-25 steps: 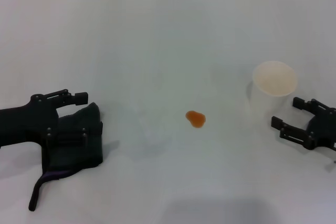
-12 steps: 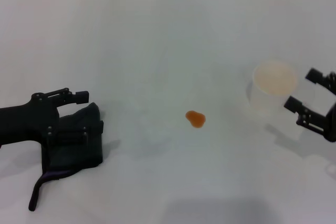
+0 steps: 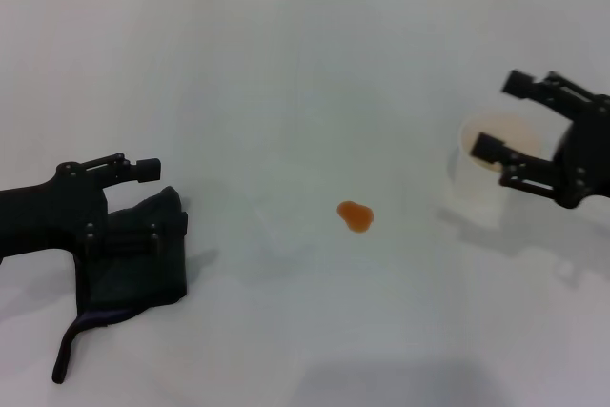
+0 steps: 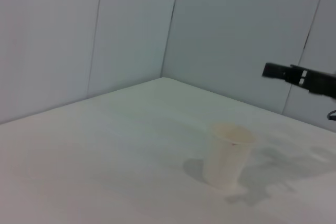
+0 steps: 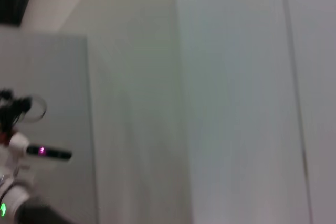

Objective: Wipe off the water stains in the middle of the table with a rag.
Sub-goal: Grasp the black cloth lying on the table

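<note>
White paper cup (image 3: pixel 493 171) stands upright beneath the spread, empty right claw (image 3: pixel 502 119); left claw (image 3: pixel 148 202) spans the rag (image 3: pixel 143 259).

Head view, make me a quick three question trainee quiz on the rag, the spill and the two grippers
1. True or false: the rag already covers the water stains.
2. Which gripper is at the rag?
A. left gripper
B. right gripper
3. Fill in: the right gripper hangs open over the white paper ____.

Key
1. False. The orange blob lies bare on the table, well apart from the rag.
2. A.
3. cup.
</note>
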{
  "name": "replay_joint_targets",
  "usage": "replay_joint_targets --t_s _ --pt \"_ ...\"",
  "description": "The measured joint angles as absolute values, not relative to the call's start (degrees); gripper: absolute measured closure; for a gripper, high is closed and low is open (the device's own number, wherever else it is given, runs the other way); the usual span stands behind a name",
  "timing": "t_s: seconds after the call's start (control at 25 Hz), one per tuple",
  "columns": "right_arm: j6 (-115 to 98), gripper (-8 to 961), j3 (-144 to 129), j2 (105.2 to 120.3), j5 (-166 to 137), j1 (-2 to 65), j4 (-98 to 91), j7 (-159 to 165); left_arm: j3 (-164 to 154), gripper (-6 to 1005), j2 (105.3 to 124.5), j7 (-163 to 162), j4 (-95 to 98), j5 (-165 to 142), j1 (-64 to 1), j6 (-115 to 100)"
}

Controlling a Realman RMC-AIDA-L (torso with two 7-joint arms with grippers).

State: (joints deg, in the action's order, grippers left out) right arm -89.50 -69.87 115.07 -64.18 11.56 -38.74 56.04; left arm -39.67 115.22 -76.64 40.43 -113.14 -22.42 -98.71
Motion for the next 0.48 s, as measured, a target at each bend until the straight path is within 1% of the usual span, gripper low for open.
replay_joint_targets --t_s 0.28,0.48 --pt "-82.98 122 -69.9 115.05 -78.8 12.98 -53.54 71.43 -39.55 115 115.22 -76.64 40.55 -113.05 -22.46 -98.53" --pt "-82.5 122 -69.88 115.05 -84.34 13.45 -58.98 76.03 -39.55 115 115.15 -76.68 40.71 -113.02 -22.59 -98.52"
